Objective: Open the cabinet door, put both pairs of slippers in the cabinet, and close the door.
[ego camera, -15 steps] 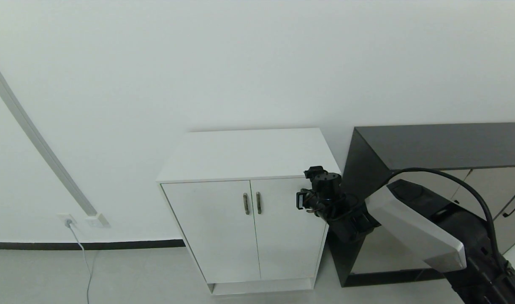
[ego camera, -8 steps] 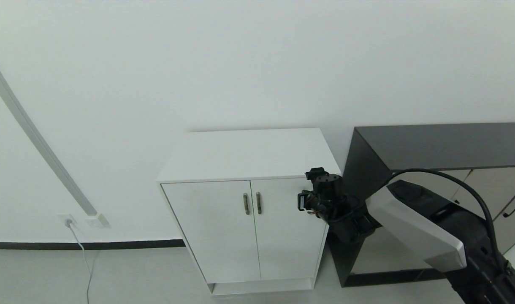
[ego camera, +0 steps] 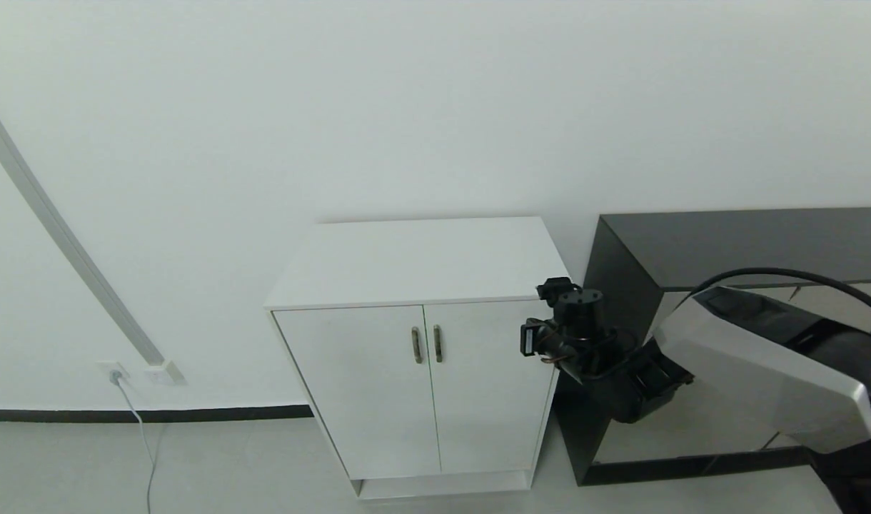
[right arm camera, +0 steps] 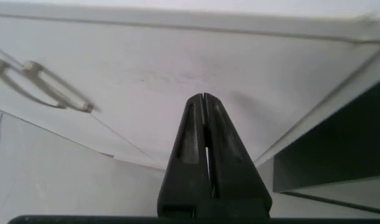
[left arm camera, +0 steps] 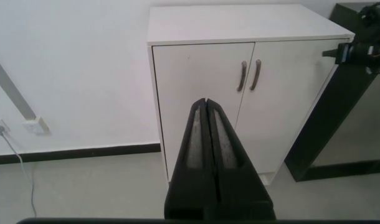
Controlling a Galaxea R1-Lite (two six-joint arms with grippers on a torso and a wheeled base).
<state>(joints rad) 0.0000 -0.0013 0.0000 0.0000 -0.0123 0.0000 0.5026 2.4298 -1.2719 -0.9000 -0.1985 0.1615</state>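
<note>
The white cabinet (ego camera: pixel 414 385) stands against the wall, its doors shut. The right end effector (right arm camera: pixel 204 97), clenched, hangs near the right door's upper outer corner. The left end effector (left arm camera: pixel 205 101), also clenched, faces the doors from farther off. A black sideboard (ego camera: pixel 728 243) stands just beside the cabinet.

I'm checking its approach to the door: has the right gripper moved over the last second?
Yes. In the head view the right gripper has shifted toward the robot's right, away from the handles of the white cabinet, nearer its right edge.
</note>
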